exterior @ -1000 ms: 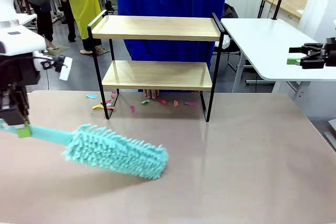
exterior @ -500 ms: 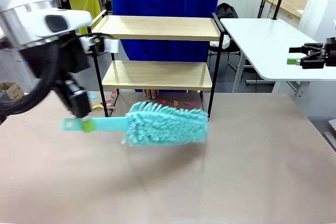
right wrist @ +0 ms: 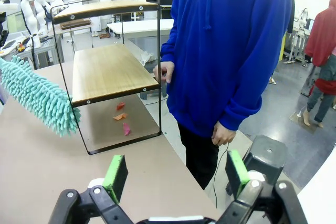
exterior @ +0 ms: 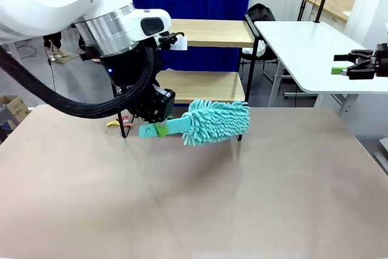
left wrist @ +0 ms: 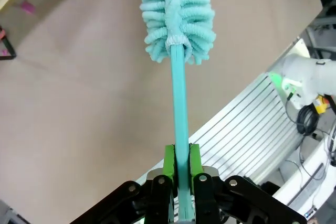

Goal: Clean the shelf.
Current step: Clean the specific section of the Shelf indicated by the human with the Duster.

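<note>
Tabletop (exterior: 182, 210) of a matt tan colour lies nearest the camera. Farther in, the left arm reaches across from the left side, and the left gripper (exterior: 159, 129) is clamped on the flat turquoise handle of a duster (exterior: 218, 121). In the left wrist view its green pads (left wrist: 169, 157) press the handle from both sides near the handle's end, at the left gripper (left wrist: 181, 156), and the duster (left wrist: 178, 9) runs straight away from the fingers to its shaggy head above the table. From the front the duster is held roughly level, the head pointing to the right, in front of the shelf's right front leg and just below the lower board; whether it touches the frame I cannot tell. The shelf (exterior: 206, 86) stands upright on the far half of the table, near the middle, its two light boards in the black frame. Small coloured paper scraps (exterior: 115, 123) lie on the table under it. In the right wrist view the shelf (right wrist: 110, 72) shows end-on, the duster (right wrist: 39, 95) at its near-left leg and scraps (right wrist: 121, 116) beneath. A person (right wrist: 231, 51) in a blue hoodie stands right behind the shelf, one hand (right wrist: 165, 72) by its back edge. Off at the right edge, well apart from the shelf, the right gripper (exterior: 337, 65) hangs with jaws spread wide and nothing between them, in front of a white side table (exterior: 303, 47).
</note>
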Robot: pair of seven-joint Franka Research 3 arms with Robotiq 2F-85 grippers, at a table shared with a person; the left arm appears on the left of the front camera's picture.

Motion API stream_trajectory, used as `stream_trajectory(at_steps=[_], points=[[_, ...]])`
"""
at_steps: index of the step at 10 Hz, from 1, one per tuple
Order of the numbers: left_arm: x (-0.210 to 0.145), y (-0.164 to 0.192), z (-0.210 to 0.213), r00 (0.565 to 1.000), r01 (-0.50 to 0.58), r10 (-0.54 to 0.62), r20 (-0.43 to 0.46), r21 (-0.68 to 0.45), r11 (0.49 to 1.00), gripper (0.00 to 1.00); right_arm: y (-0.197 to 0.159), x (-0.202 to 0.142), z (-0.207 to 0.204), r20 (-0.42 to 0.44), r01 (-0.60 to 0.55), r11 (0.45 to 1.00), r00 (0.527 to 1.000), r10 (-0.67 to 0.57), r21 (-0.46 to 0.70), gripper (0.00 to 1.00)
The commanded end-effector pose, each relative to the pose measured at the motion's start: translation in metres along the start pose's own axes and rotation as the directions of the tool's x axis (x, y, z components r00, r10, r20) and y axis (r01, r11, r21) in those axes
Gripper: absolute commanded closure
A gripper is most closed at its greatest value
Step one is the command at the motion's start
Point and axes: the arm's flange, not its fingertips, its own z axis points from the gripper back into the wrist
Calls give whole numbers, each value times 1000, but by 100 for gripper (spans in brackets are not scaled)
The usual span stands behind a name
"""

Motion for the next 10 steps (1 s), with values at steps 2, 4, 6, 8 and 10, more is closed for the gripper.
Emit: stream_trajectory(at_steps=[2,4,6,8,10], points=[[0,0,0,1000,0,0,0,0,1000,87,1,3,-1,4,-4,1000,1000,4,0,0],[0,0,0,1000,0,0,0,0,1000,87,1,3,-1,4,-4,1000,1000,4,0,0],[8,-11,-8,989,-138,138,-52,19,990,87,1,3,-1,4,-4,1000,1000,4,0,0],[24,-26,-30,987,-157,158,15,-67,985,87,1,3,-1,4,-4,1000,1000,4,0,0],[39,-37,-52,967,-234,242,78,-96,967,87,1,3,-1,4,-4,1000,1000,4,0,0]])
